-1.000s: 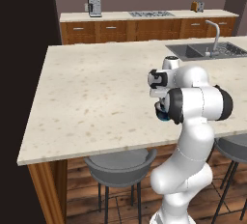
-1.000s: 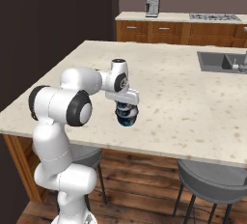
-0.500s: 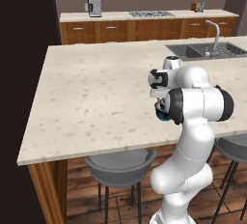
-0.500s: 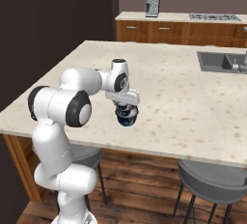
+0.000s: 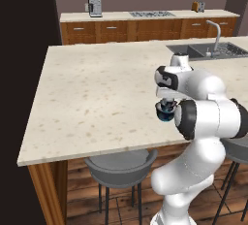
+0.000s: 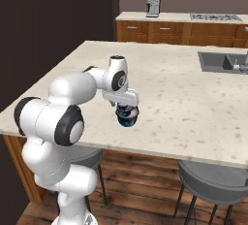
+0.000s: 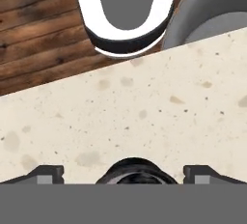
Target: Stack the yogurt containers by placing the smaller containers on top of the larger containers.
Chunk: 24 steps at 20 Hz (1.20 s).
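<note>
Claw (image 6: pixel 127 108) points down over the counter (image 6: pixel 193 98) near its front edge, fingers spread wide. In the hand view the two tips (image 7: pixel 46 174) sit far apart at the bottom corners, w/ a dark round cup top (image 7: pixel 136 170) between them, touching neither.

Directly under the claw stands the cup stack: big cup (image 6: pixel 127 119), navy w/ teal base, sits on the counter. Small cup seems to sit on top of it, tucked betw. the fingers, but it's mostly hidden by the hand; can't tell its exact seating. From the left base view the same stack (image 5: pixel 166 111) shows just below the hand.

Below and in front of the claw, past the counter edge: grey stool (image 5: pixel 120 165), wood floor (image 7: pixel 38 30). Far beyond the claw: sink (image 6: pixel 224 62), coffee machine (image 6: pixel 153 5).
</note>
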### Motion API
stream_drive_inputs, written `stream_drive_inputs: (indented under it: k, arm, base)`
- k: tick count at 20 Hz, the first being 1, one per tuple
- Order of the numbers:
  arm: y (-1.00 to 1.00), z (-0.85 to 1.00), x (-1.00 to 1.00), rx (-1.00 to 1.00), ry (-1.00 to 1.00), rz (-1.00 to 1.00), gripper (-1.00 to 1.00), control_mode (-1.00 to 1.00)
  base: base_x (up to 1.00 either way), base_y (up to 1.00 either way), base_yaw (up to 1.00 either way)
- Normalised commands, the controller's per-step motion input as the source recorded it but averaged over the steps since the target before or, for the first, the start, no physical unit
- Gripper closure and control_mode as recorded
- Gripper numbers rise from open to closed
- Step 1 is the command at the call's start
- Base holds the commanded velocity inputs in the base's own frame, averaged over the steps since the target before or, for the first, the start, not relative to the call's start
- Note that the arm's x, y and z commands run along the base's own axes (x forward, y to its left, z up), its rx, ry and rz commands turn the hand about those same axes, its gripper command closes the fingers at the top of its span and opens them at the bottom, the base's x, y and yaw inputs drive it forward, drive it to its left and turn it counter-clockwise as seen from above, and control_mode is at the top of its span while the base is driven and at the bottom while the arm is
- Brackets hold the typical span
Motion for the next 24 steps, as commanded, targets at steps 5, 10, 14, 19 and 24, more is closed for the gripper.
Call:
stream_drive_inputs:
  k: [5,10,14,19,24]
  arm:
    - [0.1,0.43,-0.82,0.0,-0.12,0.0,-1.0,-1.0]
    - [0.21,0.53,-0.83,0.0,-0.23,0.0,-1.0,-1.0]
    - [0.25,0.61,-0.8,0.0,-0.26,0.0,-1.0,-1.0]
    - [0.24,0.62,-0.71,0.0,-0.23,0.0,-1.0,-1.0]
    - [0.24,0.62,-0.69,0.0,-0.2,0.0,-1.0,-1.0]
  base:
    - [0.0,0.0,0.0]
    - [0.0,0.0,0.0]
    - [0.0,0.0,0.0]
    - [0.0,0.0,0.0]
    - [0.0,0.0,0.0]
